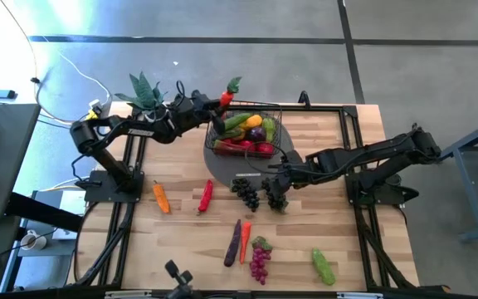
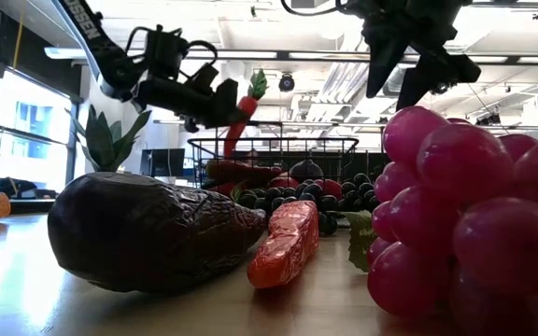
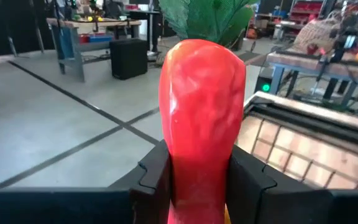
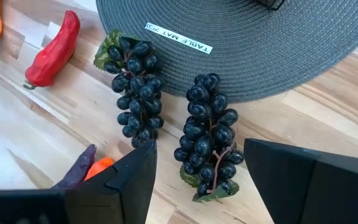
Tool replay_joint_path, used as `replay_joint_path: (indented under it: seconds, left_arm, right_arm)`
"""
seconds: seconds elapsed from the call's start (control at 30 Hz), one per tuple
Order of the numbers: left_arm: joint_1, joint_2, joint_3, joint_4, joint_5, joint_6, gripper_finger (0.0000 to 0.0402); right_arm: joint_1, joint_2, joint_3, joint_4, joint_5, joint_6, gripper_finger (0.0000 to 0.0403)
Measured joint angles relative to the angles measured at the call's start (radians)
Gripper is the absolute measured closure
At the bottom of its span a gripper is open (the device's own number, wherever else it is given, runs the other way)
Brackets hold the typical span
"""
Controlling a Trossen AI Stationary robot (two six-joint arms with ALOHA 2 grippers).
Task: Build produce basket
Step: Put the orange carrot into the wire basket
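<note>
The black wire basket (image 1: pixel 245 133) stands on a grey round mat (image 1: pixel 222 169) and holds several toy fruits and vegetables. My left gripper (image 1: pixel 220 103) is shut on a red toy vegetable with green leaves (image 1: pixel 228 94) by the basket's far left corner. It also shows in the low view (image 2: pixel 241 114). My right gripper (image 1: pixel 274 178) is open above a bunch of dark grapes (image 4: pixel 209 143), which lies half on the mat's near edge. Its fingers stand on either side of the bunch without touching it. A second dark bunch (image 4: pixel 135 87) lies beside it. My left gripper pinches the red vegetable's body (image 3: pixel 199 163) between its two fingers, below its thick leafy end. The fingers come from the table's left, roughly level, and lie across it. The vegetable stands tilted, leaves (image 3: pixel 210 15) up, clear of the table.
On the near half of the table lie an orange vegetable (image 1: pixel 161 197), a red pepper (image 1: pixel 206 195), an eggplant (image 1: pixel 233 243), an orange carrot (image 1: pixel 245 241), pink grapes (image 1: pixel 260 259) and a green cucumber (image 1: pixel 323 266). A potted spiky plant (image 1: pixel 143 90) stands at the far left.
</note>
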Motion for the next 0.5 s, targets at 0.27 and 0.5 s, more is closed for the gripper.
replay_joint_path:
  seconds: [0.27,0.5]
  left_arm:
    - [0.025,0.087,0.044,0.004,0.000,0.048,0.0300]
    - [0.031,0.151,0.119,-0.009,-0.004,0.051,0.0273]
  right_arm:
    - [0.000,0.000,0.000,0.000,-0.016,0.026,0.0178]
    - [0.000,0.000,0.000,0.000,-0.033,0.027,0.0178]
